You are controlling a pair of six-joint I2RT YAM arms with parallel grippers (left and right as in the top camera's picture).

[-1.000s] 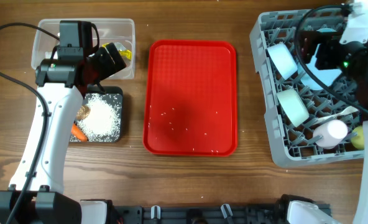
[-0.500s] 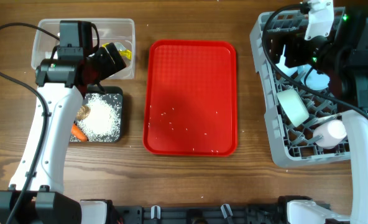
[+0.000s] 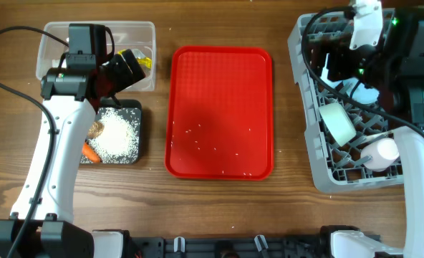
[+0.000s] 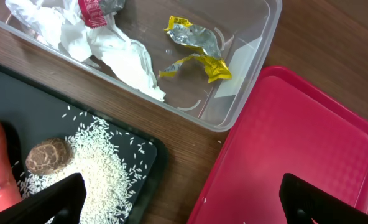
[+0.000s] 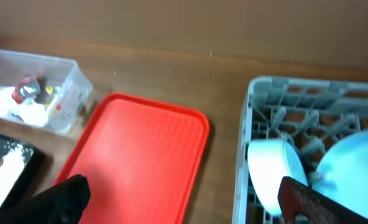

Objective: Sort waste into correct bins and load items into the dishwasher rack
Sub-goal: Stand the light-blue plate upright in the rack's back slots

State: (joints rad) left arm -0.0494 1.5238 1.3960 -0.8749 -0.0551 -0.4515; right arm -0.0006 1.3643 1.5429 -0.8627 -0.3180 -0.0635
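Note:
My left gripper (image 4: 184, 205) is open and empty, above the front right corner of the clear tub. The clear tub (image 4: 246, 106) holds a white napkin (image 4: 119, 53), a red wrapper (image 4: 97, 9) and a yellow wrapper (image 4: 196, 56). The black tray holds rice (image 4: 97, 168), a brown lump (image 4: 47, 155) and a carrot (image 4: 0, 168). My right gripper (image 5: 190, 202) is open and empty above the grey rack's (image 5: 246, 124) left edge. The rack holds a blue bowl (image 5: 274, 174), a blue plate (image 5: 352, 168) and a white cup (image 3: 381, 153).
The flat red tray (image 3: 219, 107) lies in the middle of the wooden table with a few loose rice grains (image 3: 198, 129) on it. The clear tub (image 3: 54, 36) and black tray (image 3: 137, 154) sit at the far left, and the rack (image 3: 312, 143) at the right.
My right arm has swung left over the rack, covering the far bowl. The left arm and all the objects have stayed put.

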